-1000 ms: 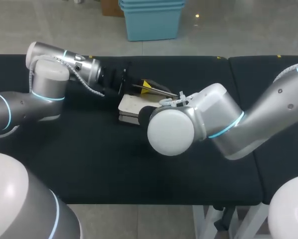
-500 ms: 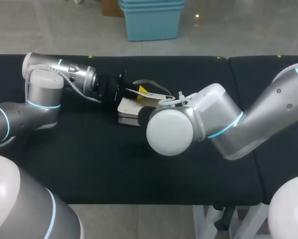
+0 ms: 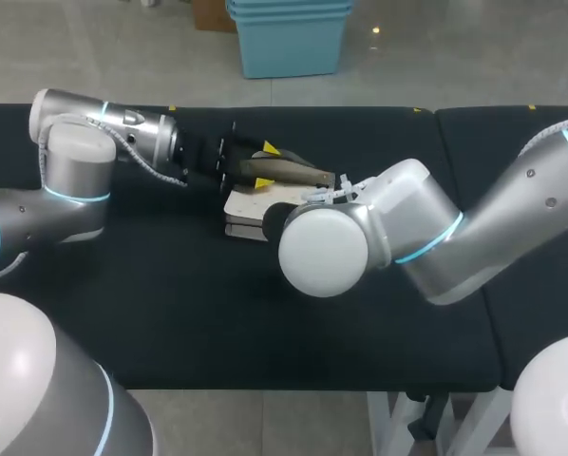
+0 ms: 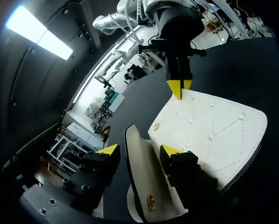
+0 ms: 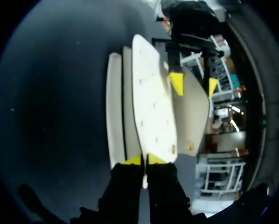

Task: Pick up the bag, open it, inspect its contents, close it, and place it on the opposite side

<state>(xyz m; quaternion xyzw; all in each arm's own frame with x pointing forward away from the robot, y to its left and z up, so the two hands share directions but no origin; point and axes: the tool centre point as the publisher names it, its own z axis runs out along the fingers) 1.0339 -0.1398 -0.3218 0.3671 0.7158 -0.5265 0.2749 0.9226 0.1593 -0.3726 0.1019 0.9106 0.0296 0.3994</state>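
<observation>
Black tabletop [image 3: 170, 313] bears the bag [image 3: 249, 202], flap [image 4: 146, 186] seemingly standing open toward left tool [image 4: 138, 150].

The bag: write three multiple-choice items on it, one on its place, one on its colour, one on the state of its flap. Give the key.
1. Where is the bag?
A. On the black table
B. In a bin
C. On the floor

2. What colour is it?
A. Red
B. Cream
C. Green

3. How is its flap?
A. Pressed flat
B. Missing
C. Raised off the body

Key:
1 A, the head view shows it lying on the table between the left tool and the right tool.
2 B, both wrist views show cream panels.
3 C, the flap stands up at the left tool while the right tool pinches the body's edge.
</observation>
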